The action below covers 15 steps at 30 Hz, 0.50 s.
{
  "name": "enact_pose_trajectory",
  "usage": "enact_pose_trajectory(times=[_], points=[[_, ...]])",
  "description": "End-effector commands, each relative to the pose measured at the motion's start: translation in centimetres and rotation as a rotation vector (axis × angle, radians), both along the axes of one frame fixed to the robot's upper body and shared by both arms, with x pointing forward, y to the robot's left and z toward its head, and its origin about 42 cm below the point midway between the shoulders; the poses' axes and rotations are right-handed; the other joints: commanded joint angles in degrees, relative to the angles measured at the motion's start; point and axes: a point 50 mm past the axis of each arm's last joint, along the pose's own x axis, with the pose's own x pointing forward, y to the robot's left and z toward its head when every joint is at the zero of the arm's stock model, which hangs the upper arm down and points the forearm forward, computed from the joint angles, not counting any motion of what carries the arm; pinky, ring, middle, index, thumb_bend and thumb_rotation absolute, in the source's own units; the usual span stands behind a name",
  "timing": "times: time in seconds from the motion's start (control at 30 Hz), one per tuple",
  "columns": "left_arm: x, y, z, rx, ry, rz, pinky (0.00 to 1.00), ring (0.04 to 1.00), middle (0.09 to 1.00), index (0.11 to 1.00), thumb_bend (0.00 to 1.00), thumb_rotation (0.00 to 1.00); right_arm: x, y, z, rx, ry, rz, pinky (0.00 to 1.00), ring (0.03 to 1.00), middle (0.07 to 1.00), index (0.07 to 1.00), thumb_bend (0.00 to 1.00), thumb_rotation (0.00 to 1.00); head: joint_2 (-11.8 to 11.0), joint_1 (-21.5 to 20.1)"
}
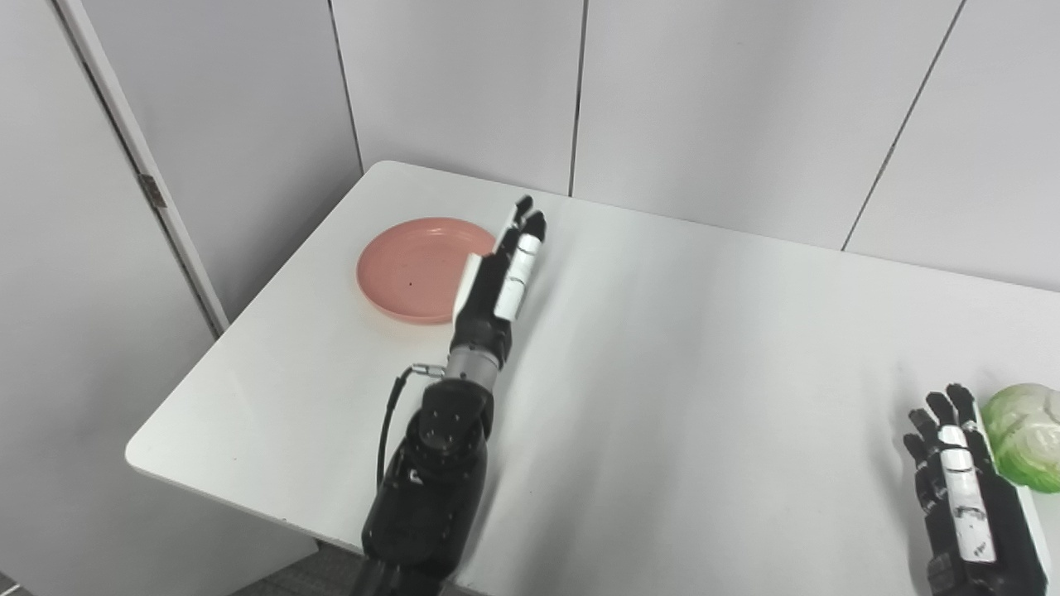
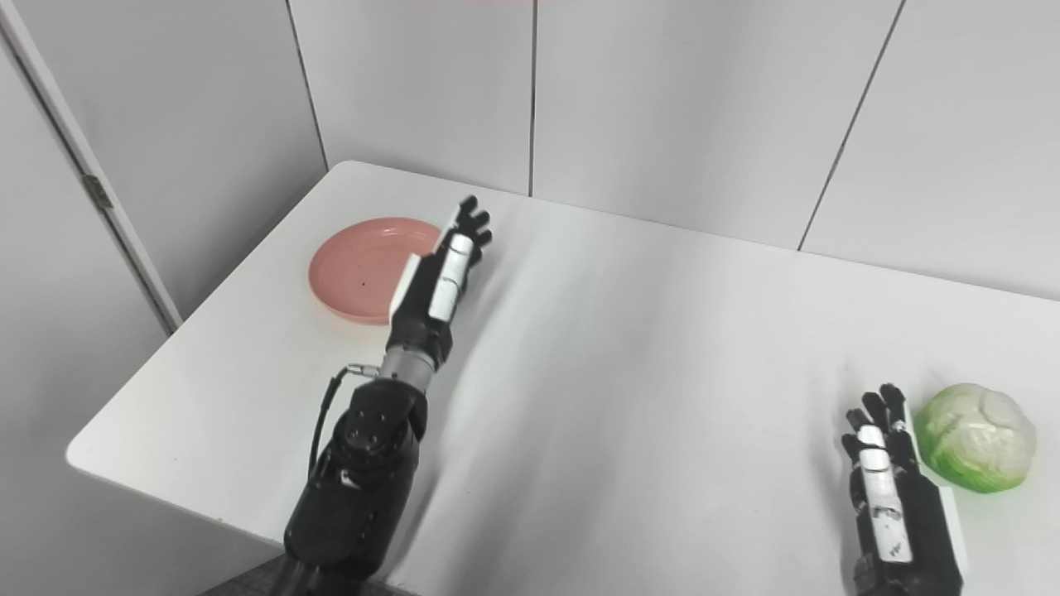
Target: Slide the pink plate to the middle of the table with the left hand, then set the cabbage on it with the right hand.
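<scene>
A pink plate (image 1: 414, 265) lies flat on the white table (image 1: 679, 364) near its far left corner. My left hand (image 1: 501, 273) reaches out along the plate's right rim, fingers straight and apart, holding nothing; whether it touches the rim I cannot tell. A pale green cabbage (image 2: 977, 436) sits at the table's right side. My right hand (image 2: 890, 488) rests just left of the cabbage, fingers extended and apart, holding nothing, close to it but apart.
Grey wall panels (image 1: 464, 83) stand behind the table. The table's left edge (image 1: 248, 314) and front left corner (image 1: 137, 455) drop off to the floor. The wide middle of the table lies between the two hands.
</scene>
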Motion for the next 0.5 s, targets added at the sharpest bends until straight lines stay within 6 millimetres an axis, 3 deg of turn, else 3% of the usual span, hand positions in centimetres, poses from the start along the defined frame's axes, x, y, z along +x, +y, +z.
enact_pose_trajectory(times=[0.0,0.17,0.27,0.33,0.47], points=[[1.1,0.6,3.3,-0.004,-0.111,0.021,0.89,0.881,0.885,0.878,0.80,1.00,0.4,0.0,2.0,-0.001,-0.107,0.021,1.00,0.974,0.986,0.995,0.66,0.76,0.0,0.3],[1.1,3.6,3.4,-0.025,-0.130,0.101,0.95,0.894,0.895,0.902,0.80,1.00,0.5,0.2,1.7,-0.017,-0.117,0.006,0.99,0.948,0.967,0.987,0.65,0.75,-1.3,-0.6],[1.1,5.7,3.4,-0.046,-0.144,0.158,0.90,0.880,0.880,0.890,0.79,1.00,0.5,0.5,1.7,-0.013,-0.120,0.001,0.98,0.940,0.963,0.987,0.65,0.76,-1.2,-1.3],[0.9,7.1,3.1,-0.046,-0.148,0.193,0.89,0.876,0.876,0.886,0.79,1.00,0.4,0.8,1.6,-0.008,-0.121,0.009,0.99,0.944,0.968,0.992,0.64,0.75,0.3,-3.3],[0.5,9.4,2.9,-0.054,-0.173,0.238,0.87,0.865,0.877,0.898,0.76,1.00,-0.1,1.1,1.4,-0.003,-0.124,0.017,0.99,0.948,0.966,0.988,0.65,0.73,-0.1,-6.3]])
